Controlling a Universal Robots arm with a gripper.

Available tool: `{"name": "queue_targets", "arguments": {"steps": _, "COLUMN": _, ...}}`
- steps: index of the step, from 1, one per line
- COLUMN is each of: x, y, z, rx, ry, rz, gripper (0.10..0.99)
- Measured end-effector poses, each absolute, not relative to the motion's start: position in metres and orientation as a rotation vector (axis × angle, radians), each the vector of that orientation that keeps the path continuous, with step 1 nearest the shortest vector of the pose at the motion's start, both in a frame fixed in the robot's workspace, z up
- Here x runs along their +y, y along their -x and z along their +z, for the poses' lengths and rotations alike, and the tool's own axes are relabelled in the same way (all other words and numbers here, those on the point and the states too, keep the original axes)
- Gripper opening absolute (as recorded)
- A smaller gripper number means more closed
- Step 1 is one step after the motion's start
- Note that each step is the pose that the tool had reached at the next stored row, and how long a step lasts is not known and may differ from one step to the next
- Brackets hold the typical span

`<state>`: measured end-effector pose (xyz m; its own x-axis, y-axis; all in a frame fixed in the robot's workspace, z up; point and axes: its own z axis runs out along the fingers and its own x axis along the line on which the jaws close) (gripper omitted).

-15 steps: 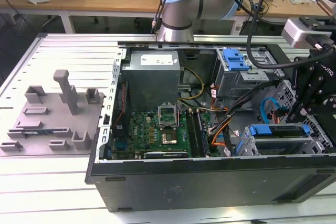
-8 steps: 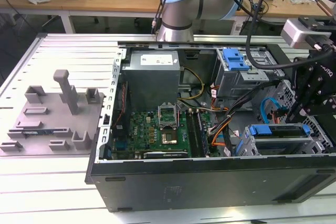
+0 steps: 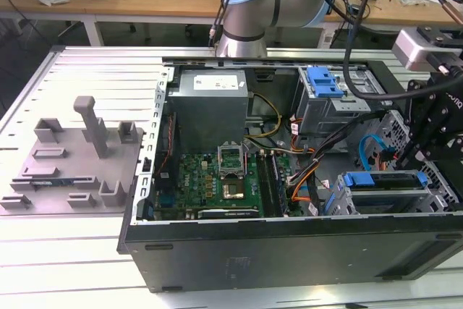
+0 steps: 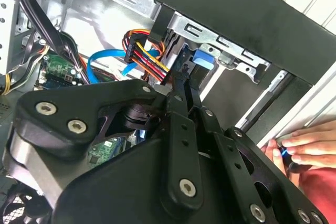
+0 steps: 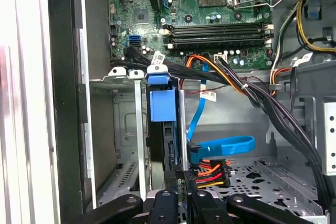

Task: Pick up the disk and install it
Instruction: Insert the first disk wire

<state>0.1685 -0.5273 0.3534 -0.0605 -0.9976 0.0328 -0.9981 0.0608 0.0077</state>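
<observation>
The disk [image 3: 383, 180], silver with blue rails, sits edge-up in the drive cage [image 3: 437, 192] at the front corner of the open computer case, on the exterior view's right. In both wrist views its blue rail end [image 5: 160, 103] [image 4: 202, 60] stands between the cage's metal walls, and the dark slab of the disk runs back toward me. My gripper [image 3: 422, 151] reaches down to the disk's near end. Its two black fingers lie close together at that end [image 4: 185, 85] [image 5: 181, 183], apparently shut on the disk.
Red, orange and yellow power wires [image 5: 211, 173] and a blue flat cable [image 5: 226, 145] lie right beside the disk. The motherboard [image 3: 217, 175] covers part of the case floor. A grey fixture [image 3: 79, 157] lies outside it. A person's hand [image 4: 300, 145] rests just past the case wall.
</observation>
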Motion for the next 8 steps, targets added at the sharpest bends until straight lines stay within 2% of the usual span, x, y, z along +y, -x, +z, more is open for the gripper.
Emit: {"name": "queue_targets", "arguments": {"steps": 8, "x": -0.5275, "y": -0.1680, "z": 0.3512, "rx": -2.266, "ry": -2.133, "rz": 0.026, "gripper": 0.165}}
